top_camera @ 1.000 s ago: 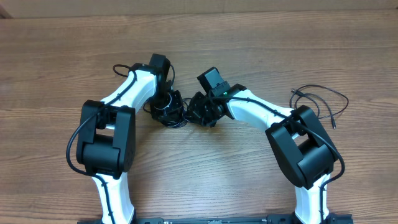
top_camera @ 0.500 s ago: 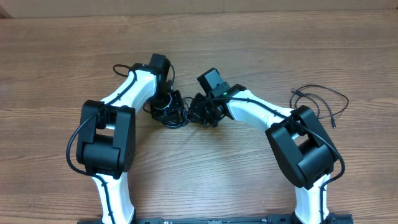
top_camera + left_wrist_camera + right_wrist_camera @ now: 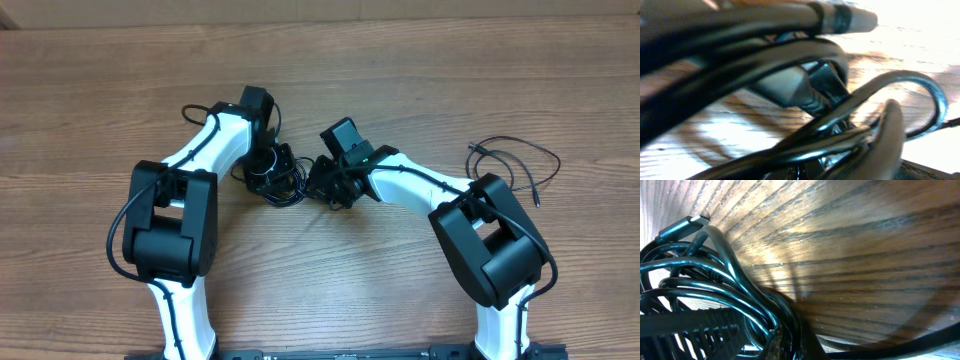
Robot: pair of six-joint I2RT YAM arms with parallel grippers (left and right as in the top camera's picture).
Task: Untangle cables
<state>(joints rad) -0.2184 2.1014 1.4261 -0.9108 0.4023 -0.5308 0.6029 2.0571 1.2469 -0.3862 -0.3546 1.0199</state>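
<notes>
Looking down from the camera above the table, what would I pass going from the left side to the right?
Left arm → tangled bundle of cables, where both arms' tips meet → white forearm of the right arm → loose cable lying by itself on the wooden table.

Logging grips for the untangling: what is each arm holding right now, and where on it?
Both hold the tangled cable bundle: left gripper clamps its left side, right gripper its right side. Exact strands cannot be told.

Glossy black cables, silvery metal plug tip, grained wooden table, smooth white plastic arm shells
</notes>
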